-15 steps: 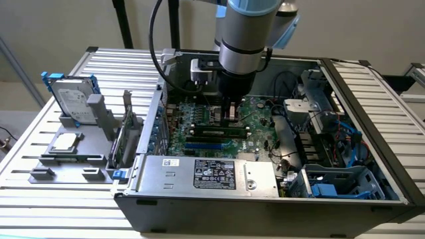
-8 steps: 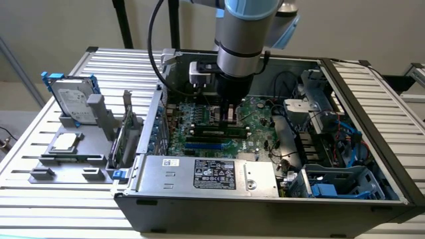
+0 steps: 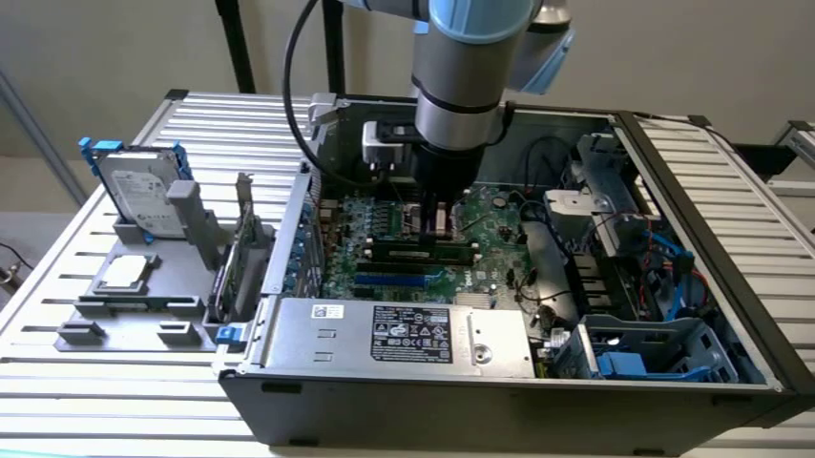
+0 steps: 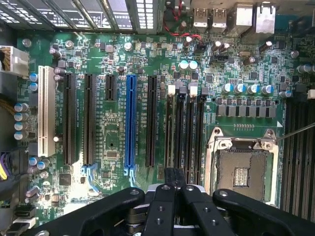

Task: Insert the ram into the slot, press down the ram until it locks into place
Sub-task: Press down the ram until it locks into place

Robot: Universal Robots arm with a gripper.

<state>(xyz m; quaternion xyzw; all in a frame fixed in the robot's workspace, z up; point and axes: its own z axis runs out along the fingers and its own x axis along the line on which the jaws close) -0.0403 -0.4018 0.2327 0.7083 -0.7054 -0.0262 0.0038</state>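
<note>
Black claw (image 4: 174, 189) clenched, fingers together low over green motherboard (image 4: 118, 147) in open grey computer case (image 3: 382, 391); whether it touches anything, cannot tell; long thin green ram stick (image 3: 418, 254) seated in narrow black memory slot (image 3: 421, 260), long axis along exterior view's left-right, parallel to blue slot (image 3: 401, 279); judgement: ram light, stiff, fragile; grip by bare edges, press top edge evenly near both ends; lock state unclear.

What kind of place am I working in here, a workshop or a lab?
Probably a robot test bench for computer assembly. An open computer case lies on a slatted metal table, a grey holder beside it carries a hard drive, and the gripper hangs over the motherboard.
</note>
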